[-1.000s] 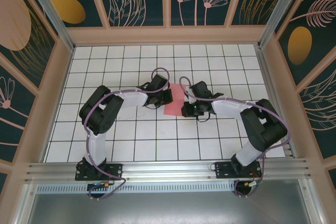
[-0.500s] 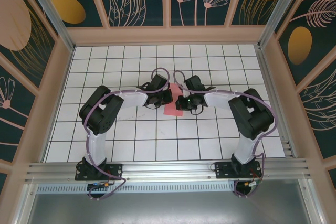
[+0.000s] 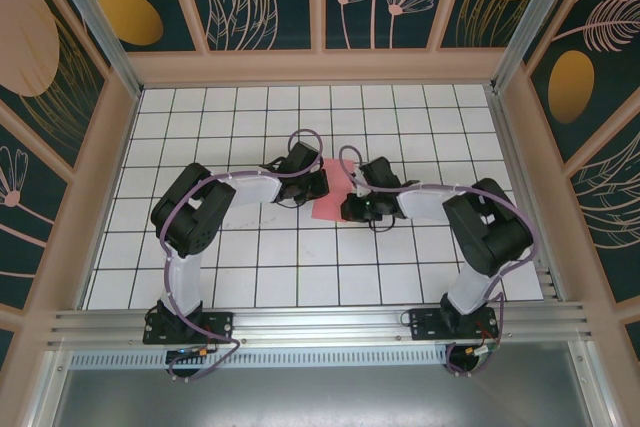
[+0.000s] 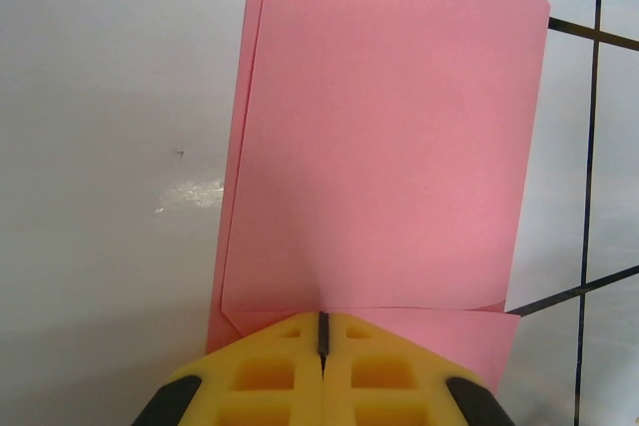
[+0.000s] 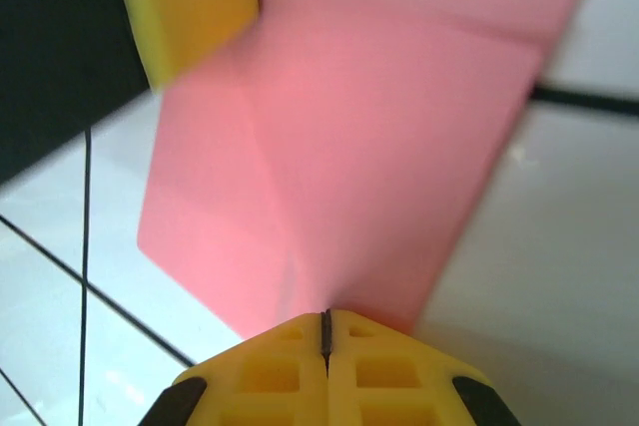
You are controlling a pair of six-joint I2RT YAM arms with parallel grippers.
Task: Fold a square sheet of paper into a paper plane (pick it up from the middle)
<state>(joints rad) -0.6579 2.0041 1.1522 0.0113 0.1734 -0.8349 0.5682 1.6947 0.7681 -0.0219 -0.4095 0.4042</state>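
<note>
The square sheet of paper [image 3: 328,199] is pink-red and lies folded over on itself near the middle of the white grid table [image 3: 300,267], between my two grippers. My left gripper [image 3: 318,184] is at its left edge; in the left wrist view the yellow fingers [image 4: 270,376] meet at the tip [image 4: 321,321], shut on the sheet [image 4: 384,147] where the folded flap ends. My right gripper [image 3: 349,209] is shut on the opposite edge [image 5: 325,318], and the sheet [image 5: 349,157] rises from its tip with a faint pucker.
A yellow finger of the left gripper [image 5: 190,7] shows at the top left of the right wrist view. Wooden walls [image 3: 320,67] enclose the table on three sides. An aluminium rail [image 3: 320,322] runs along the near edge by the arm bases.
The right gripper swung toward the far left over the sheet half a second ago, then came back toward the near right. The left arm has stayed put.
</note>
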